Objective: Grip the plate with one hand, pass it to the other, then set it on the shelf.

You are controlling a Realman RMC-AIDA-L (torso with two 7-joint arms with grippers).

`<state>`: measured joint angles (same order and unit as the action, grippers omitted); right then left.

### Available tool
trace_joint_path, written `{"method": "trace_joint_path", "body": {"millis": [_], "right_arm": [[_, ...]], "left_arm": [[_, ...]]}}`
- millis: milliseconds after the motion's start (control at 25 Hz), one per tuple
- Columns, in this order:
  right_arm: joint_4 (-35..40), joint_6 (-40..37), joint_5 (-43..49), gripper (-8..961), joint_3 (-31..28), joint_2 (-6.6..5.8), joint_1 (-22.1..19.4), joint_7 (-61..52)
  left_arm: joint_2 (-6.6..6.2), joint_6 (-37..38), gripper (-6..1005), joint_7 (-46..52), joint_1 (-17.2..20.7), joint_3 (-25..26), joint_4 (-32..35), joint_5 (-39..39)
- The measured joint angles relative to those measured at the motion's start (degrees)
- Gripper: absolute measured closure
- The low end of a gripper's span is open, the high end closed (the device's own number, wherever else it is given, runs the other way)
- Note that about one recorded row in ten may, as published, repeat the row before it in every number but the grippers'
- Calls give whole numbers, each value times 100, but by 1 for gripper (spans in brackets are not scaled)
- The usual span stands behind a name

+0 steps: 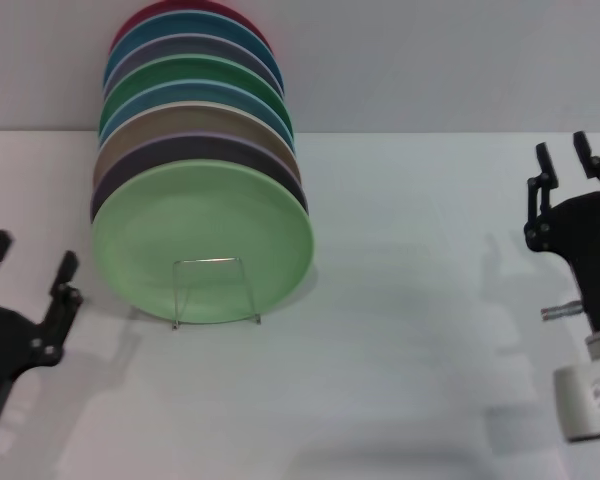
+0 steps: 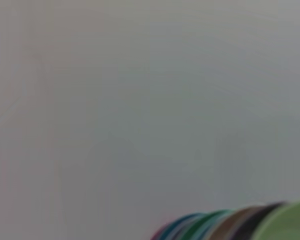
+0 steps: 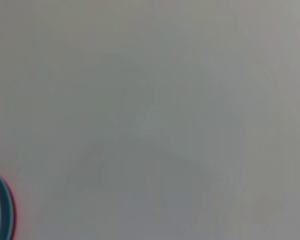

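Observation:
The light pastel-green plate [image 1: 202, 240] stands on edge at the front of a row of plates in the silver-wire shelf [image 1: 215, 291], whose small wire loop crosses its lower face. Its rim also shows in the left wrist view [image 2: 287, 222]. My left gripper [image 1: 32, 258] is open and empty, at the left edge of the table, a short way left of the plate. My right gripper [image 1: 564, 160] is open and empty at the far right, well away from the plate.
Behind the pastel-green plate stand several more plates [image 1: 195, 110] in dark purple, tan, blue, darker green, lilac, teal and red. The white table [image 1: 410, 330] stretches between rack and right arm. A grey wall is behind.

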<state>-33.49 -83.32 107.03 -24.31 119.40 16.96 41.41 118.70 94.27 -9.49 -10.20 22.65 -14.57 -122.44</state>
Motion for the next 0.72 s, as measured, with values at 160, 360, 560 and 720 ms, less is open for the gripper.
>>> {"method": "trace_joint_path", "body": {"millis": [160, 360, 560, 720], "right_arm": [[440, 54, -65, 672, -36, -3, 223, -821], [1252, 101, -17, 671, 21, -14, 547, -2149], [1899, 376, 13, 670, 105, -32, 821, -3348], [2176, 405, 16, 670, 82, -29, 903, -3887]], "left_arm": [[0, 71, 381, 705, 40, 323, -25, 22], [-5, -172, 287, 1694, -51, 817, 32, 27], [1, -315, 205, 1832, -70, 1027, 21, 28], [5, -545, 199, 1836, -112, 1149, -23, 28]]}}
